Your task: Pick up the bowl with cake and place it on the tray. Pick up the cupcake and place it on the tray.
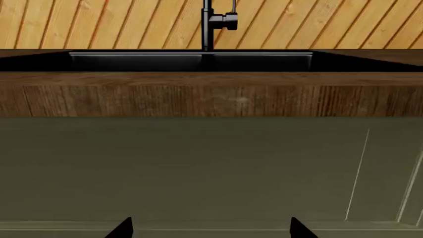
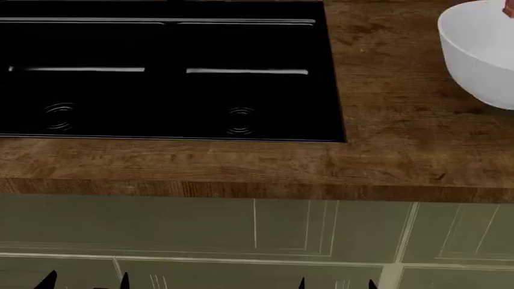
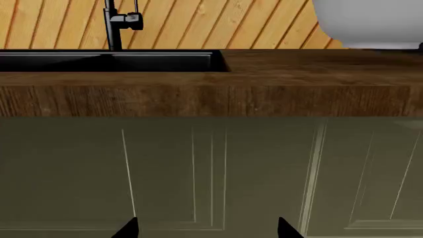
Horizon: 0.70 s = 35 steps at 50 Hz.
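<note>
The bowl hovers just above the wooden counter at the head view's far right edge, cut off by the frame — up and to the right of both arms, nearer the right gripper. Both grippers hang below counter level, facing the cabinet fronts. The right gripper's fingers are spread with nothing between them; the left gripper likewise. Only the wrist views show the faucet; the right wrist view catches the bowl's underside. No tray or cupcake is visible.
</note>
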Available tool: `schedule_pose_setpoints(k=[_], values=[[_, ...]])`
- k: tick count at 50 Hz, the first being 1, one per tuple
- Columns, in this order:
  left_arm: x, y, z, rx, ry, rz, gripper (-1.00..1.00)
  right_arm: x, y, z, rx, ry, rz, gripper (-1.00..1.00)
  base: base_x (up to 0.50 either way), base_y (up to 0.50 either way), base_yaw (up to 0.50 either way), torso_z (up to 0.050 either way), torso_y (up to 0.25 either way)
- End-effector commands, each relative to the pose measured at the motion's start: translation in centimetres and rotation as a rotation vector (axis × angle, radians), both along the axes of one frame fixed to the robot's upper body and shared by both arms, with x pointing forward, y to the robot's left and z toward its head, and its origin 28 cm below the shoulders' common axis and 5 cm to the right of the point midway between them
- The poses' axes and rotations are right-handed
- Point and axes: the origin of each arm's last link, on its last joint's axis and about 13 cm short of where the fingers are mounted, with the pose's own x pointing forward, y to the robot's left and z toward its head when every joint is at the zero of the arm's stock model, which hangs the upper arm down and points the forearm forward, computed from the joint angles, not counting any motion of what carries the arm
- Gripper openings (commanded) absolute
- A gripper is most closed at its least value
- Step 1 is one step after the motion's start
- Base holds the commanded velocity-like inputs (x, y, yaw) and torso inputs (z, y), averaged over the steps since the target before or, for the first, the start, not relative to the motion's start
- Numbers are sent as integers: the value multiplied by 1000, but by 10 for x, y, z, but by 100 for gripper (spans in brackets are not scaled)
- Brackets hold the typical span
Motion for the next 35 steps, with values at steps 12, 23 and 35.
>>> schedule_pose_setpoints(k=[12, 23, 35], values=[[0, 0, 2, -12, -12, -6, 100, 0, 1, 0, -1, -3, 7, 100, 0, 0, 0, 0, 0], [-1, 0, 3, -22, -20, -7, 100, 0, 1, 1, -2, -5, 9, 100, 0, 0, 0, 0, 0], [-1, 0, 3, -22, -37, -12, 100, -1, 1, 2, -1, -7, 10, 100, 0, 0, 0, 0, 0]])
